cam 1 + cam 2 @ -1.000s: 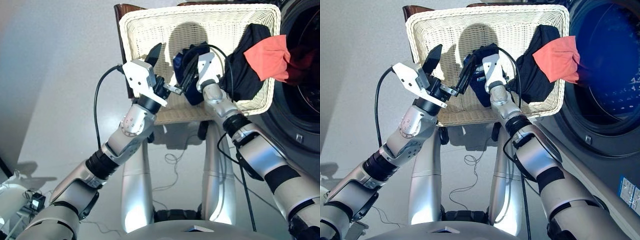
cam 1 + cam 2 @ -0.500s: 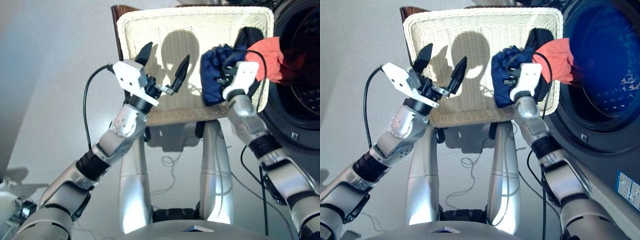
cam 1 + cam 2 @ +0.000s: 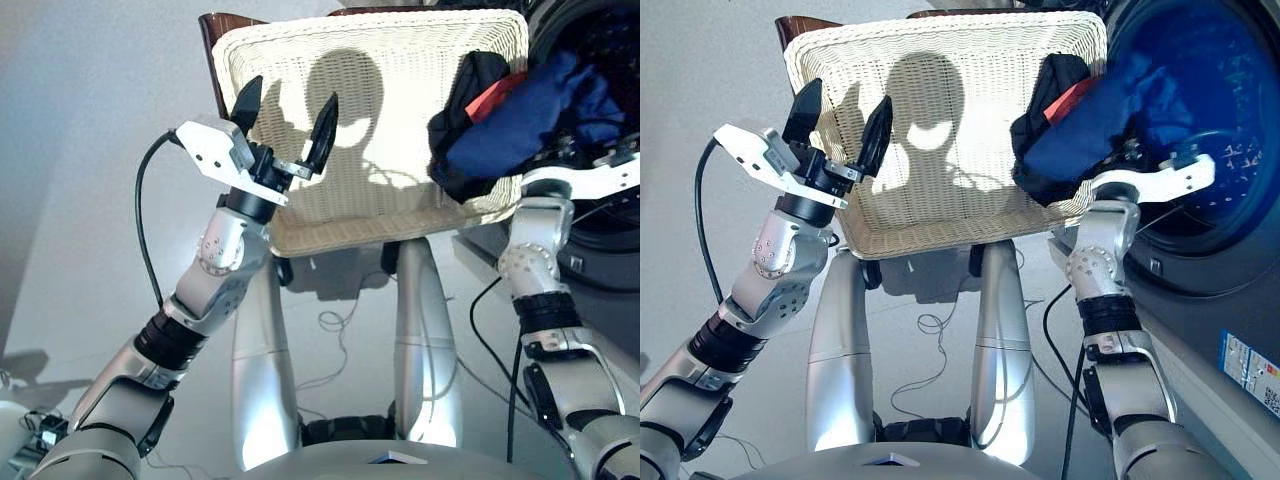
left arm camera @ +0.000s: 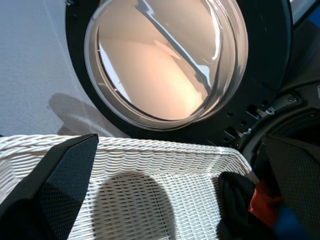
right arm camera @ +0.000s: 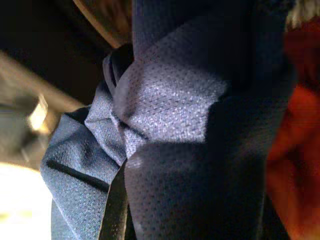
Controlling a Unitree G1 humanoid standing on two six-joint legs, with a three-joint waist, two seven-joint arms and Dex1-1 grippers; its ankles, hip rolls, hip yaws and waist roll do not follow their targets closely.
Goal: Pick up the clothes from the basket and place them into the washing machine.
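The navy blue garment (image 3: 525, 125) is carried by the right gripper (image 3: 1140, 160) at the mouth of the washing machine (image 3: 1230, 230), part of it still over the basket's (image 3: 300, 215) machine-side rim, and it is judged that it is held there so that it can be let go into the drum. The fingers of that gripper are buried in the cloth; in the right wrist view the picture is filled with navy mesh bunched tight, so a clamp on the fabric is taken as likely, though only parts of the fingers are seen. The garment is stretched out across the wicker rim, not held bunched, so it could catch there. The black garment (image 3: 462, 100) is left draped over the basket's corner nearest the machine, with the coral-red garment (image 3: 490, 93) showing as a small patch against it, half hidden behind the navy cloth. The left gripper (image 3: 285, 110) is held over the basket's opposite side, its two black fingers well apart and empty, seemingly kept clear of the carry. In the left wrist view the porthole door (image 4: 165, 60) is seen swung open beyond the basket's far rim, so the way into the drum is judged free.
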